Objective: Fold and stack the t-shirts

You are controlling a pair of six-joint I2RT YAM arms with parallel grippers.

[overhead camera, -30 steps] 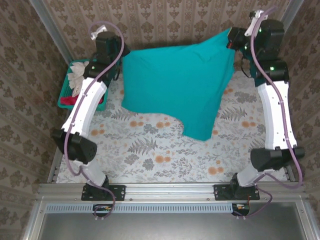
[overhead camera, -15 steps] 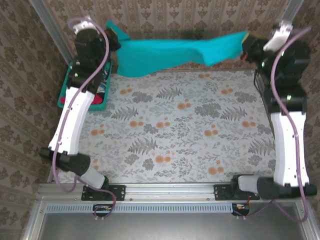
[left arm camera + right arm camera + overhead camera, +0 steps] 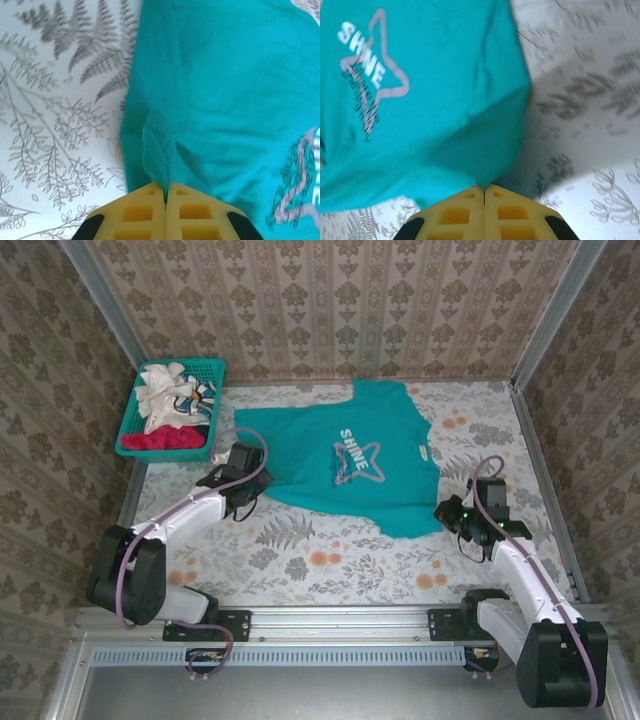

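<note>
Half a second earlier the teal t-shirt (image 3: 360, 455) hung stretched in the air along the upper edge of the frame. It now lies flat, print up, at the centre of the table (image 3: 330, 560), so it appears spread and ready for a first fold. The top view gives its whole outline, and the red and white shirts (image 3: 165, 415) waiting in the basket (image 3: 205, 370) at upper left. The wrist views give the grips: the left gripper (image 3: 165, 192), fingers pressed together, pinches a raised fold of hem; the right gripper (image 3: 484, 192), likewise closed, nips the lower corner.
</note>
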